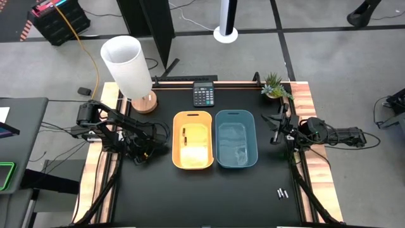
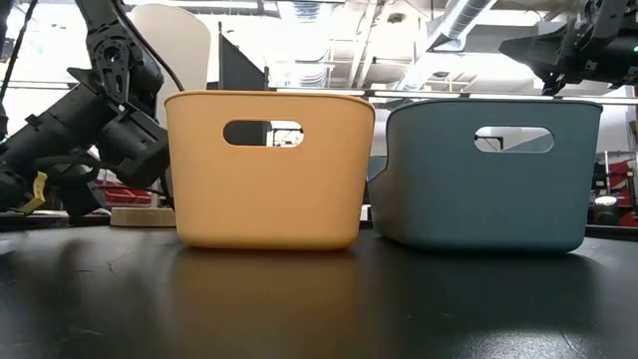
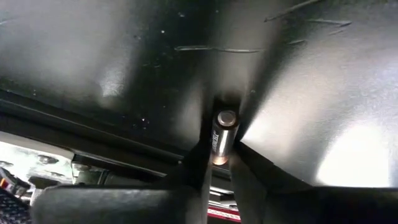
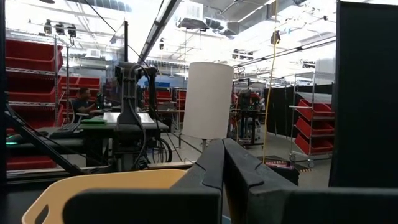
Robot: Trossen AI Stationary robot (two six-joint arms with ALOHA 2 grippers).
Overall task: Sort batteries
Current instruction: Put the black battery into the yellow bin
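High view: black table (image 1: 152, 190) bears 2 bins; left gripper (image 3: 219, 163) clamps battery (image 3: 222, 137); right gripper (image 4: 222, 163) closed.

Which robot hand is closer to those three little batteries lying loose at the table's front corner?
Right. The right gripper is up beside the blue bin, same side as the loose batteries; the left gripper is beyond the orange bin.

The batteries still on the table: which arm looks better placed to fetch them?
Probably the right. Three loose batteries lie near the table's right edge, on the side of the right hand, whose fingers are shut and empty. The left hand already grips a battery.
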